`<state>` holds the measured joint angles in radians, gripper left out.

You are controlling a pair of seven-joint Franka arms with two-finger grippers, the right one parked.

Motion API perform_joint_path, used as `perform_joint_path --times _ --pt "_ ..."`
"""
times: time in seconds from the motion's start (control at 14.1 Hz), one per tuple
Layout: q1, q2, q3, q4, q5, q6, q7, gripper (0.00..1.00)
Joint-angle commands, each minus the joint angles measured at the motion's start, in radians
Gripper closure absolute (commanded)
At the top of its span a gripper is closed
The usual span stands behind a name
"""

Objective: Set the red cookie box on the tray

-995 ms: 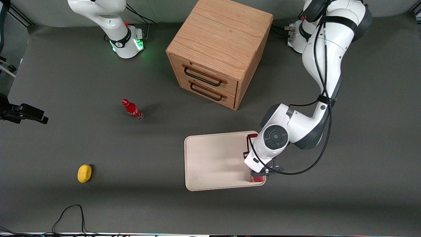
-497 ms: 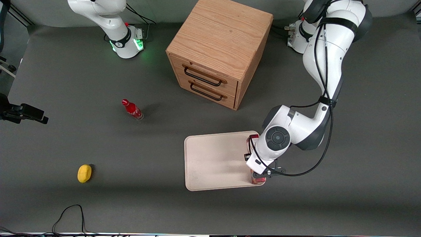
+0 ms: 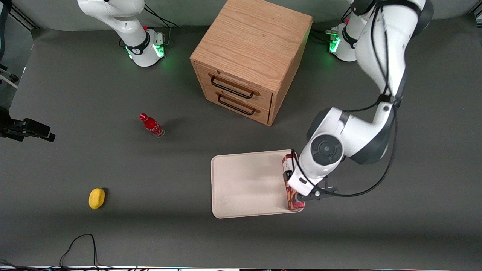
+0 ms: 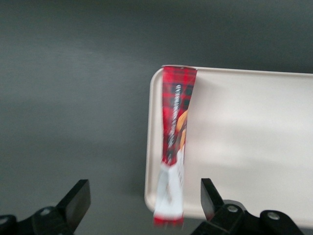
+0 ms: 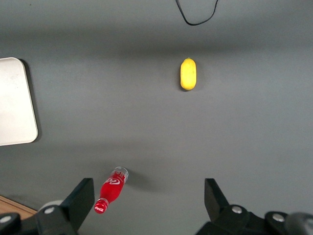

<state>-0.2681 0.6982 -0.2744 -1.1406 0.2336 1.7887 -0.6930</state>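
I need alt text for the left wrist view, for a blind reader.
The red cookie box lies along the edge of the cream tray on a dark grey table. The open gripper hangs above it, not touching.

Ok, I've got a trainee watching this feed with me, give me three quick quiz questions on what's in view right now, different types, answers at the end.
1. True or false: the red cookie box lies along one short edge of the tray.
2. Multiple choice: the gripper is
A. shut on the box
B. open, above the box
C. down at the yellow object
3. Fill in: the small red bottle stands on the table, toward the ____ arm's end from the wooden cabinet.

Key:
1. True; it sits against the rim at the working arm's end.
2. B; its fingers are spread and clear of the box.
3. parked
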Motion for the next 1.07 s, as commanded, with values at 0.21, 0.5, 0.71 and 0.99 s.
perform_joint_path --times 0.21,0.5,0.71,0.99 --pt "0.030 -0.290 0.009 -0.047 -0.056 -0.282 -0.005 0.00" --pt "0.148 -0.397 0.004 -0.128 -0.063 -0.313 0.130 0.00" --pt "0.269 -0.486 0.006 -0.230 -0.126 -0.270 0.297 0.00" --pt "0.352 -0.542 0.008 -0.330 -0.143 -0.187 0.391 0.00"
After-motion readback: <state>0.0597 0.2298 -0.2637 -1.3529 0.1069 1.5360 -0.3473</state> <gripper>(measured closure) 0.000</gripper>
